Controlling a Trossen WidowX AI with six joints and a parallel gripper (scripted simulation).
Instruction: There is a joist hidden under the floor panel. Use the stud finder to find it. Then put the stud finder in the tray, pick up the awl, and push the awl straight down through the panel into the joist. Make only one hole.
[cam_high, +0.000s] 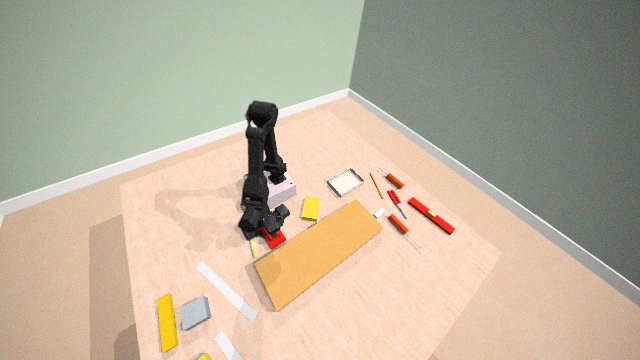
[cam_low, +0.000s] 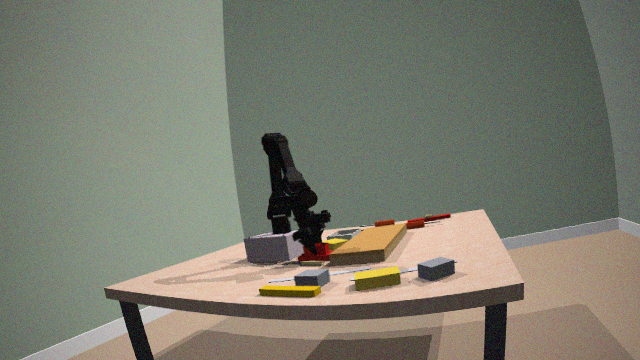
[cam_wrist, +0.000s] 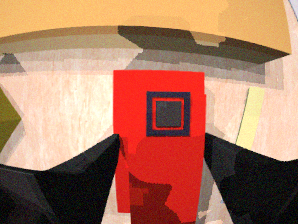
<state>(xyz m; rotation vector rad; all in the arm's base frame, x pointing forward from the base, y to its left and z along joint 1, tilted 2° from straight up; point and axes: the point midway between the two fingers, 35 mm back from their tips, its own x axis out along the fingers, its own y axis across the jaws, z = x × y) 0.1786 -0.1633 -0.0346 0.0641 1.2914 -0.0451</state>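
Hand: my black two-fingered hand (cam_wrist: 160, 156) was lowered over the flat red rectangular stud finder (cam_wrist: 158, 145), one finger (cam_wrist: 73, 176) at each long side, touching or nearly touching it; the fingers stood partly drawn in around it and I could not tell a firm grip.
Stud finder: it lay flat on the pale wooden desk (cam_high: 350, 300), with a dark square window (cam_wrist: 168, 113) on its upper face, just beside the long back edge of the long tan wooden floor panel (cam_high: 317, 250).
Arm: my black jointed arm (cam_high: 260, 160) bent down steeply from its light grey block base (cam_high: 285, 189) to the stud finder (cam_high: 274, 237).
Floor panel: it lay flat and slantwise across the middle of the desk.
Tray: a shallow grey-rimmed rectangular tray (cam_high: 336, 187) sat beyond the panel, well apart from my hand.
Awl: several thin red-handled tools lay past the panel's far end; the orange-red-handled one with a thin metal shaft (cam_high: 403, 229) was nearest the panel, but I could not tell for certain which was the awl.
Other things: a small yellow block (cam_high: 310, 208) lay between my base and the panel; a long yellow bar (cam_high: 167, 322) and a grey block (cam_high: 195, 313) lay near the desk's front edge.
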